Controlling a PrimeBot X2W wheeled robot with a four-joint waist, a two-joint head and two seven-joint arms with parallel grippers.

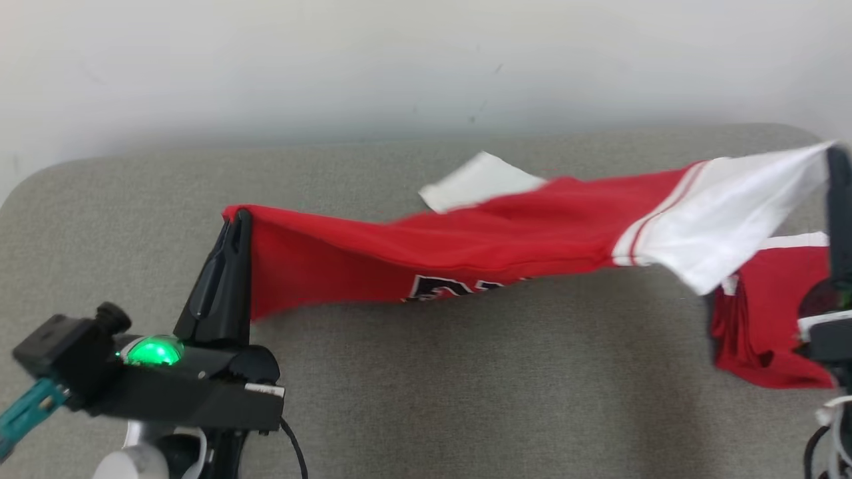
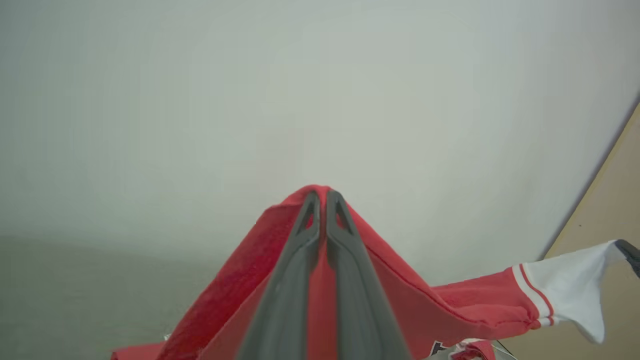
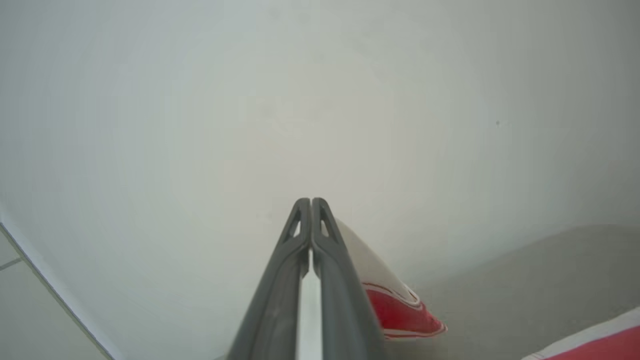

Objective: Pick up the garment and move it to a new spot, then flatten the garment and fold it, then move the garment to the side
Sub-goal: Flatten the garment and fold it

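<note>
1. Wall (image 1: 426,60): a smooth, matte, pale plane is rising behind the work area, carrying a few faint dark specks.
2. Pad (image 1: 466,399): a grey surface of fine woven cloth is lying below the wall, its far corners rounding off at left and right. Wide bare stretches are lying open in front of the cloth and at the far left.
3. Garment (image 1: 466,246): a soft red jersey with white sleeves, thin red stripes at the sleeve seam and black-and-white lettering is hanging stretched in a long sagging band above the middle and right of the pad. One white sleeve is poking up behind the band, and a separate folded red garment is lying on the pad below the right end. Whether the lower hem is touching the pad cannot be told.
4. Left gripper (image 1: 238,214): two long, dark, tapering fingers are pressing together on the red corner at the left end of the band.
5. Right gripper (image 1: 837,156): at the right edge of the head view, its dark fingers are pinching the tip of the white sleeve.
</note>
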